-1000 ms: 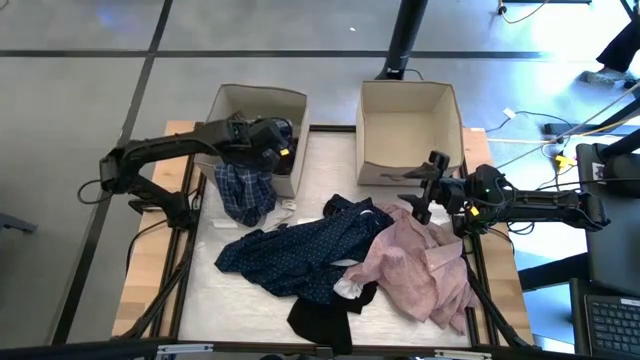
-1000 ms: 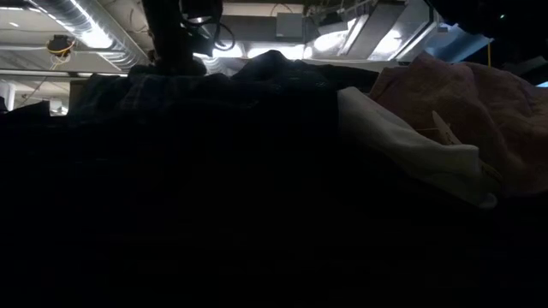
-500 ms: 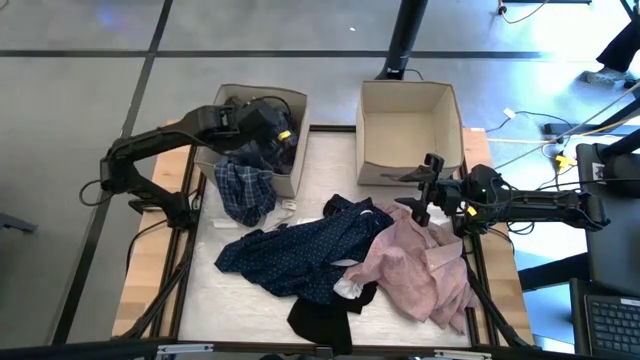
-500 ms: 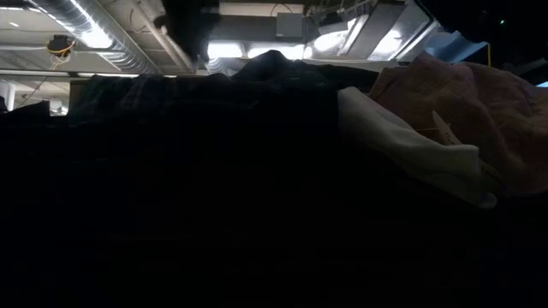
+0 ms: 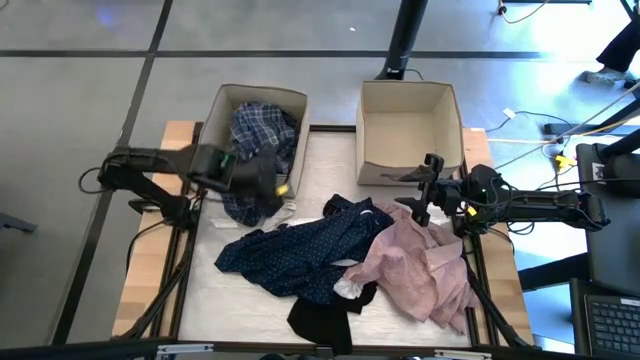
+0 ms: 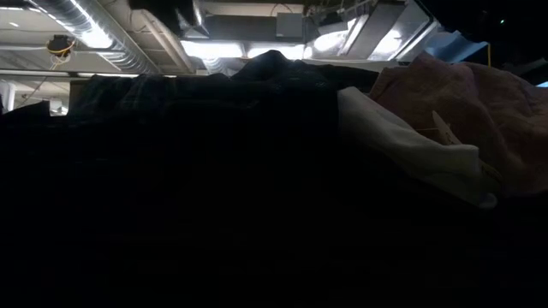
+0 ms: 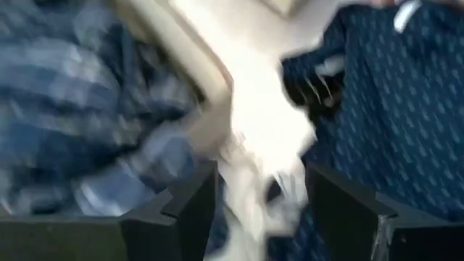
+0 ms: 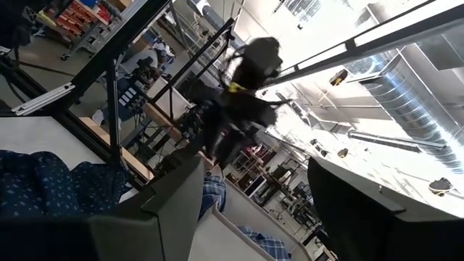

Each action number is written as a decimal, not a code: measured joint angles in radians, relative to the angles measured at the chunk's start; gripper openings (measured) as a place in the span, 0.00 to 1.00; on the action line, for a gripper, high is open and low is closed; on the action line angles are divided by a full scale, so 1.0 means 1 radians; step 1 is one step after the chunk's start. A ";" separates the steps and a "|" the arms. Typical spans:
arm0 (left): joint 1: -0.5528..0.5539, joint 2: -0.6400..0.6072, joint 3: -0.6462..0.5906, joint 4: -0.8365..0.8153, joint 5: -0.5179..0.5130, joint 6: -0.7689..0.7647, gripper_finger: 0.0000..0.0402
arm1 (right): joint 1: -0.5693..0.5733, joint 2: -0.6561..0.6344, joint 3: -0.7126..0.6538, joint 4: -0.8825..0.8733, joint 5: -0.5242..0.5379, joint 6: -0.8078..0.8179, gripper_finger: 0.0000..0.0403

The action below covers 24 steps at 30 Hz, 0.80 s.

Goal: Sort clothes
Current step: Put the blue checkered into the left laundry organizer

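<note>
Though views blur, no writing legible; left tool (image 5: 262,180) open, empty beside plaid shirt (image 5: 258,130); right tool (image 5: 424,188) open, empty.

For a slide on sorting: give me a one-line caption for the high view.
Plaid shirt draped over the left box, open left gripper beside it; navy dotted shirt and pink shirt lie unsorted.
</note>
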 joint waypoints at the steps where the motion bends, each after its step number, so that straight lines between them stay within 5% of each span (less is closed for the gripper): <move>1: -0.027 0.000 -0.010 -0.031 0.002 -0.054 0.50 | 0.000 0.000 0.000 0.002 0.000 0.000 0.62; 10: -0.192 -0.001 -0.170 -0.161 -0.010 -0.475 0.50 | 0.000 0.000 0.000 0.027 0.001 0.000 0.62; 24: -0.187 0.000 -0.438 -0.107 -0.136 -0.541 0.50 | 0.000 0.000 0.000 0.030 0.080 -0.008 0.62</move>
